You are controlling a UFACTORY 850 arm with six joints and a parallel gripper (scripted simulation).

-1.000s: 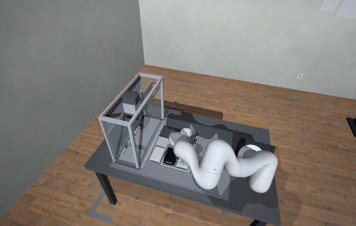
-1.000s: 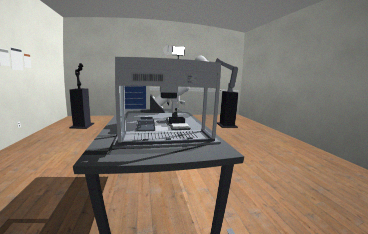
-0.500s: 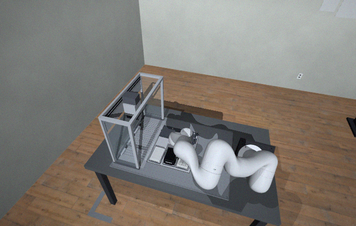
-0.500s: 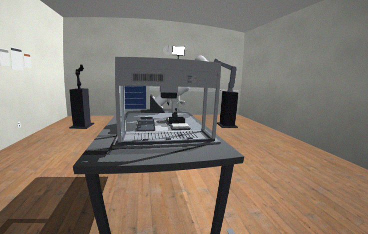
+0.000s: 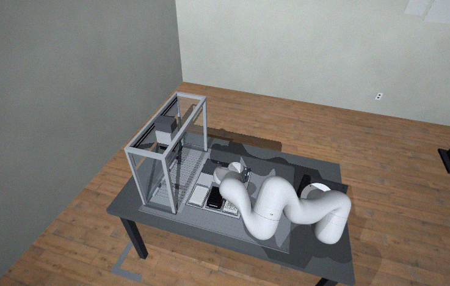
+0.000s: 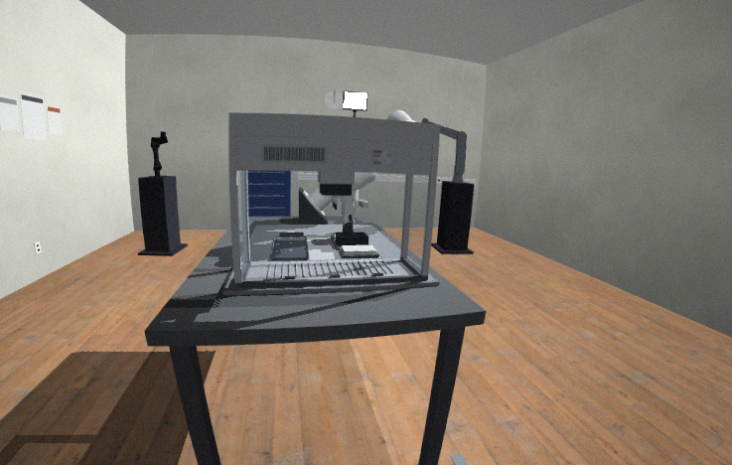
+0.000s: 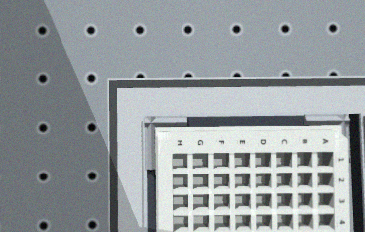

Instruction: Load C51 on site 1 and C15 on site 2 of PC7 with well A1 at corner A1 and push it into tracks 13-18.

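White is the arm (image 5: 272,202) you see from the top, folded low over the grey tabletop (image 5: 155,213) beside the instrument frame (image 5: 169,184). Its wrist hides the tool, and under its forearm lies the row of nests: pale C16 (image 5: 198,195), black C51 (image 5: 215,197), and a strip of C15 (image 5: 231,208) nearest the base. In the exterior view, look through the frame: the tool (image 6: 350,221) hangs just behind C51 (image 6: 351,236), C16 (image 6: 359,249) lies in front of it, and the dark PC7 (image 6: 289,247) lies loose on the apron, apart from the nests. In the wrist view C15 (image 7: 249,183) fills the lower frame, seated inside its corner locators (image 7: 150,124), lettered H to A. No fingers show here; the tool is not holding C15.
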